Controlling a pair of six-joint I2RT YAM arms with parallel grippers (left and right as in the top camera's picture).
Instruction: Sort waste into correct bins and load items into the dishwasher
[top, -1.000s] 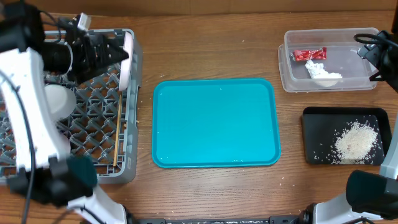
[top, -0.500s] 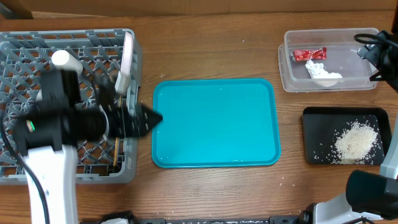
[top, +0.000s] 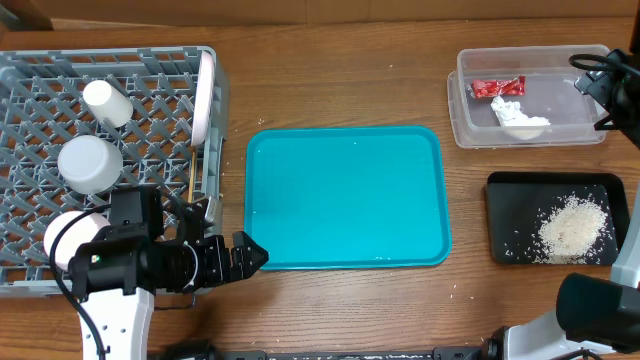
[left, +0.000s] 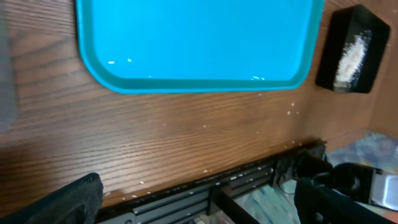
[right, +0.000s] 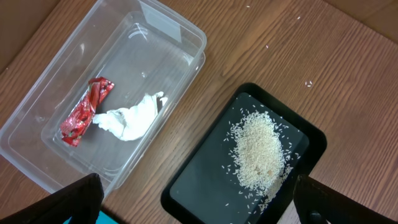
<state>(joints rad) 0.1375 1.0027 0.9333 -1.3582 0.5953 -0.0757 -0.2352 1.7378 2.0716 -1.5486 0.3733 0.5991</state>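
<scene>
The grey dish rack at the left holds a white cup, two pale bowls, a white plate standing on edge, and chopsticks. My left gripper is open and empty, well above the table's front edge by the teal tray's front left corner. The clear tub holds the red wrapper and the white napkin. The black tray holds white crumbs. My right gripper is open and empty, high above the tub and the black tray.
The teal tray lies bare in the middle of the table and shows in the left wrist view. A few loose crumbs lie on the wood in front of it. My right arm stands at the far right edge.
My left arm has swung from the rack's far side back to the table's front edge, uncovering the cup, bowls and plate in the rack. The right arm has not moved.
</scene>
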